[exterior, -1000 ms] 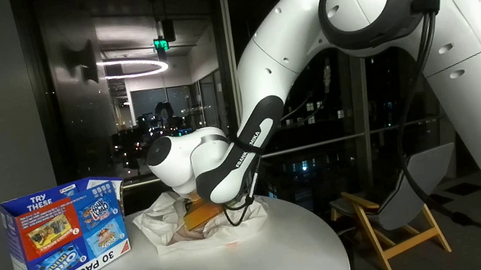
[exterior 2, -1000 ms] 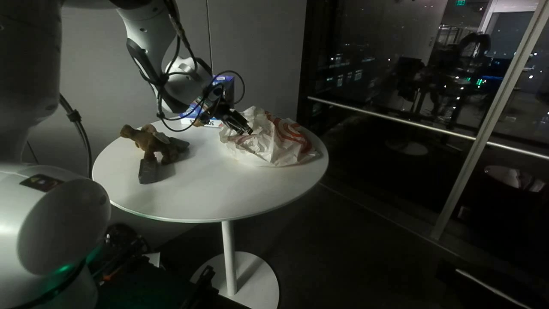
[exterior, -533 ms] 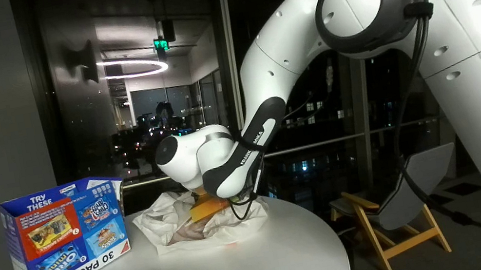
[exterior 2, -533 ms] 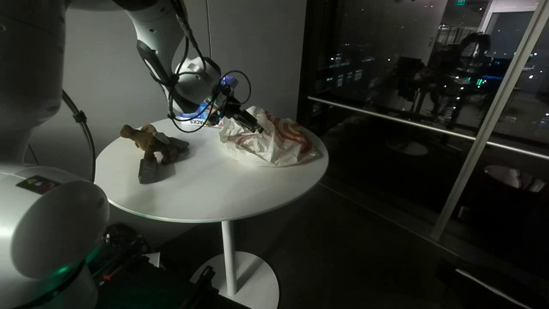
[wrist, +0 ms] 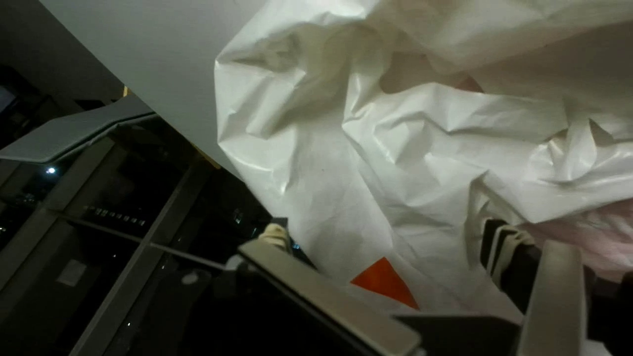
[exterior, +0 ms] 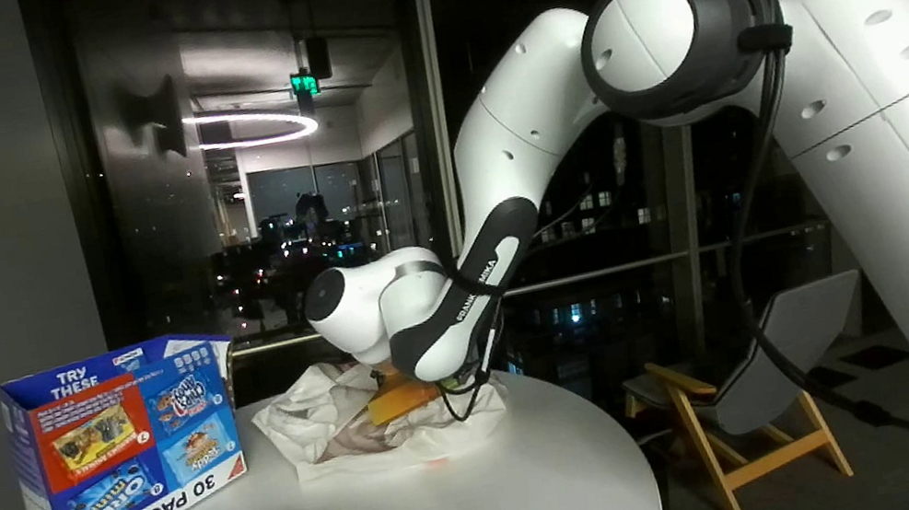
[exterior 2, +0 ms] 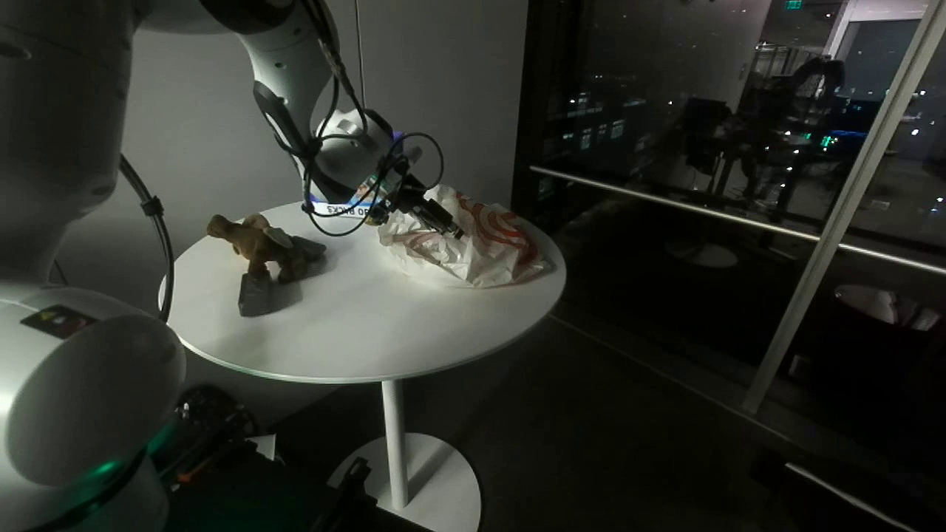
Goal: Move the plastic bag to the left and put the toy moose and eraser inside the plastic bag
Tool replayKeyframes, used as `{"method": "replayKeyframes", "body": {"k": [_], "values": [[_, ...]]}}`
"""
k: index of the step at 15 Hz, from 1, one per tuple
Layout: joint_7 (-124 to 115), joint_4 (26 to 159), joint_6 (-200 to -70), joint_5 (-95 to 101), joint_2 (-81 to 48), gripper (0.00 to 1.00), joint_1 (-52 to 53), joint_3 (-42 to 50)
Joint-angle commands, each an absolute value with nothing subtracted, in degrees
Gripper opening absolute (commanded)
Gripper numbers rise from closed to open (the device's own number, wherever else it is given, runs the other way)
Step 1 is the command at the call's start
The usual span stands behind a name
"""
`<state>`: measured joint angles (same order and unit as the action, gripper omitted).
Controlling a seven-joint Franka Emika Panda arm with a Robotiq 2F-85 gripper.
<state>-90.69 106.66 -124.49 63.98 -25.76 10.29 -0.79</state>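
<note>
Bag (exterior 2: 484,255), white, red-striped: on desk (exterior 2: 347,332), centre in an exterior view; contents unclear. Box (exterior: 129,452), blue, open-topped: lower left in an exterior view; inside mostly hidden. Moose (exterior 2: 255,241): outside bag, left of frame. Fingers (wrist: 554,296): spread wide, bag showing between.

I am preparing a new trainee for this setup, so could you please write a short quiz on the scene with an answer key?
1. Multiple choice: where is the toy moose relative to the plastic bag?
A. Inside it
B. Outside and apart from it
C. On top of it

2. True or false: in the wrist view, the gripper stands open.

3. Fill in the missing word: in an exterior view, the blue carton reads "30 ____" along its bottom edge.

Key: 1. B; 2. True; 3. PACKS
</note>
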Motion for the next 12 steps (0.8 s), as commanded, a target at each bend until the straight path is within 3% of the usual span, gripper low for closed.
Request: {"method": "replayKeyframes", "body": {"k": [1,5,6,7,9,12], "values": [[-89.69,105.01,-128.16,65.70,-26.80,1.00,9.27,-1.10],[-89.77,105.12,-132.26,65.28,-27.11,1.00,8.70,-0.82],[-89.66,105.09,-132.28,65.58,-27.24,0.93,8.70,-0.57],[-89.42,105.04,-132.26,65.67,-27.39,0.73,8.64,-0.43],[-89.14,105.15,-132.43,65.78,-27.51,0.69,8.44,-0.32],[-88.55,105.30,-133.17,65.91,-27.45,0.45,8.20,-0.31]]}}
